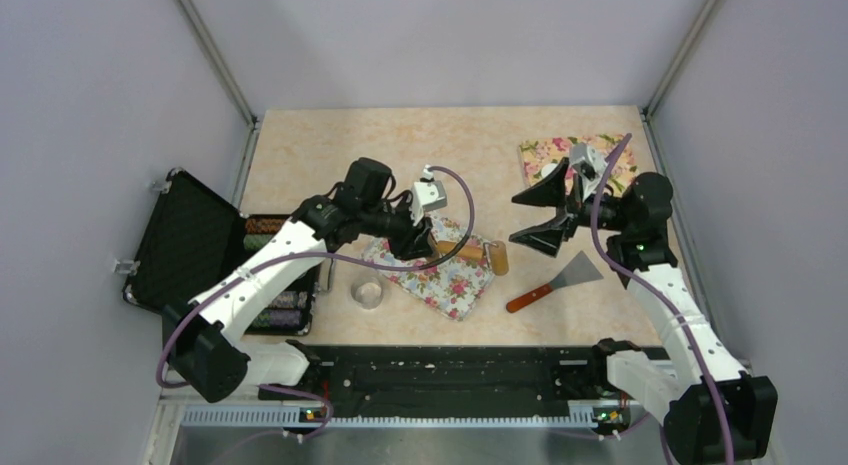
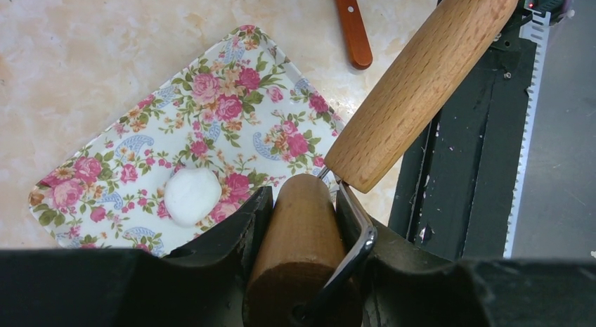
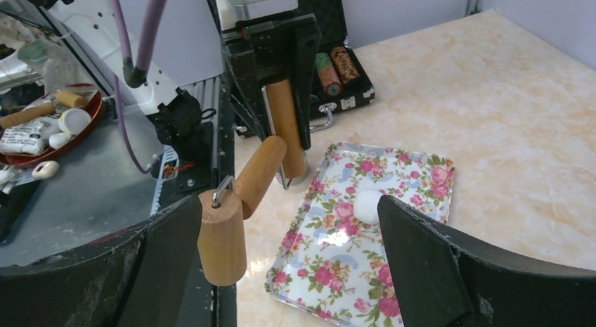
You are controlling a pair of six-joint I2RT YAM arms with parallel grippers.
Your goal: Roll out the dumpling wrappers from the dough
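Bench point(image 1: 330, 155), pale marbled top, walled on three sides.

Left end effector point(image 1: 422, 241): over the left part of the floral mat point(image 1: 450, 285) at mid-bench. It is clenched on one wooden end piece of the rolling pin point(image 2: 422, 81). A wire bracket runs round that gripped piece. From the grip, the rest of the tool slants away to the right, off the mat's edge. It ends in a second short wooden cylinder with a metal loop, held clear above the bench. The gripped end is held well clear of the mat.

The dough point(image 2: 192, 195): one small white rounded lump, lying on the floral mat toward its left end. It sits well below the left end effector's fingers point(image 2: 239, 228), apart from the wood of the rolling pin. Nothing presses on it.

Right end effector point(image 1: 515, 217): released, jaws spread wide, nothing between them. It hangs above the bench to the right of the mat, facing left toward the rolling pin and the dough.

Other items:
- Scraper point(image 1: 560, 282) with a red handle, flat on the bench, right of the mat and near side of the right end effector.
- Small clear glass bowl point(image 1: 368, 294), just left of the mat's near corner.
- Second floral mat point(image 1: 545, 155) at far right, partly hidden by the right arm.
- Open black case point(image 1: 185, 235) at the left edge, with rows of discs inside.
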